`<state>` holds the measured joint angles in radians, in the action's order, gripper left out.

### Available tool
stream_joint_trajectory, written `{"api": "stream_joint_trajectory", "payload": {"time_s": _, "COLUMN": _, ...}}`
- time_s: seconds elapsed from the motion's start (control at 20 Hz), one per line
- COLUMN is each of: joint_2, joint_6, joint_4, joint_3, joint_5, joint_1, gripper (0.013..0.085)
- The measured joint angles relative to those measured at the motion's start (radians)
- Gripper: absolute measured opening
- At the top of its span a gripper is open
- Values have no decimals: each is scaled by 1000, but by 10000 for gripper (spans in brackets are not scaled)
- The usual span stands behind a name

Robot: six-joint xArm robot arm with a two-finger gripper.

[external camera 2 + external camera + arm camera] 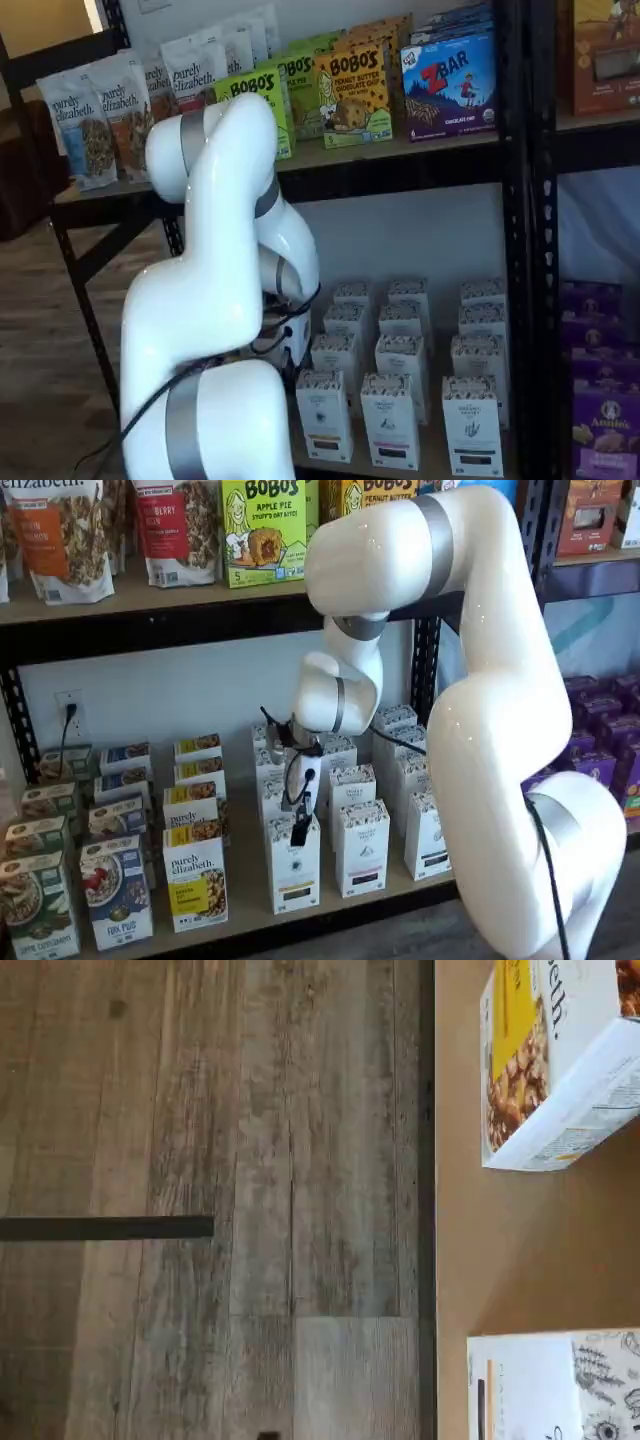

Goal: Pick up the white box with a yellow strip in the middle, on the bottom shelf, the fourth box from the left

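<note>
My gripper (300, 825) hangs in front of the white box (294, 865) at the front of the bottom shelf (240, 905). I cannot tell if my fingers are apart. The box looks light, stiff and smooth, so I would squeeze its narrow sides gently.

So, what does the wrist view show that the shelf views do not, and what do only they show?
Only the wrist view: a dark bar lying across the floor planks in front of the shelf.

Only the shelf views: the white arm, the end effector above the white box (open or shut, I cannot tell), and the upper shelf's Bobo's boxes and Z Bar box.

Both: the white box, the purely elizabeth box beside it, and the bottom shelf.
</note>
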<state>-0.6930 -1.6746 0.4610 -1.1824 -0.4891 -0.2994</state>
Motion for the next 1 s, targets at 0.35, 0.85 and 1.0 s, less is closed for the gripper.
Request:
{"api": "stream_joint_trajectory", "payload": {"time_s": 0.35, "joint_2": -19, "joint_6": -2, "joint_4": 1, "joint_3": -22, "joint_5": -3, "joint_1": 1, "gripper": 850}}
{"api": "stream_joint_trajectory", "payload": {"time_s": 0.85, "joint_2": -75, "joint_6": -34, "joint_4": 25, "joint_3": -40, "joint_5": 103, "joint_1": 3, "gripper": 850}}
{"api": "stream_joint_trajectory", "payload": {"time_s": 1.0, "joint_2": -109, "joint_6": -60, "joint_4": 47, "joint_3": -72, "joint_5": 113, "joint_1": 9, "gripper": 850}}
